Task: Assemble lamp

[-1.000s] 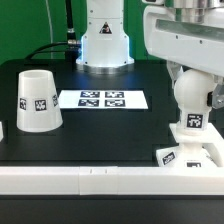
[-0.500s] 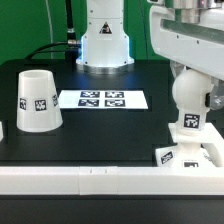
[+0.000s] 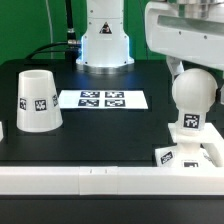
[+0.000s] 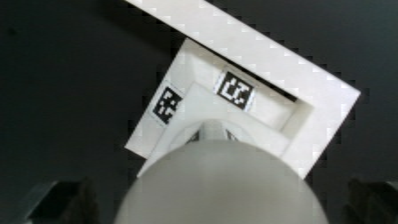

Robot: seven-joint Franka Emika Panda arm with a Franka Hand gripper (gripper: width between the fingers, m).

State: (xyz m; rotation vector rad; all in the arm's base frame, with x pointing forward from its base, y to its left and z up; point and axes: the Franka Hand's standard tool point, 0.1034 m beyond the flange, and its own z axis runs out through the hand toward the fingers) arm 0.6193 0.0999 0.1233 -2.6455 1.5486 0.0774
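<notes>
The round-headed bulb [image 3: 192, 96] stands upright on its stem in the flat square base [image 3: 188, 154] at the exterior view's right, by the front rail. The tapered shade [image 3: 37, 100] stands alone at the exterior view's left. The arm hangs just above the bulb's head, its fingers mostly hidden there. In the wrist view the bulb's head [image 4: 222, 185] fills the space between my gripper [image 4: 217, 205], with the tagged base [image 4: 249, 95] beyond it. The dark fingertips [image 4: 63, 202] stand wide apart, clear of the bulb. The gripper is open and empty.
The marker board [image 3: 103, 99] lies flat in the middle of the black table. A white rail [image 3: 90, 178] runs along the front edge, also in the wrist view [image 4: 231, 35]. The arm's pedestal [image 3: 105, 45] stands at the back.
The arm still hangs just above the bulb's head. Bulb, base and shade have not moved.
</notes>
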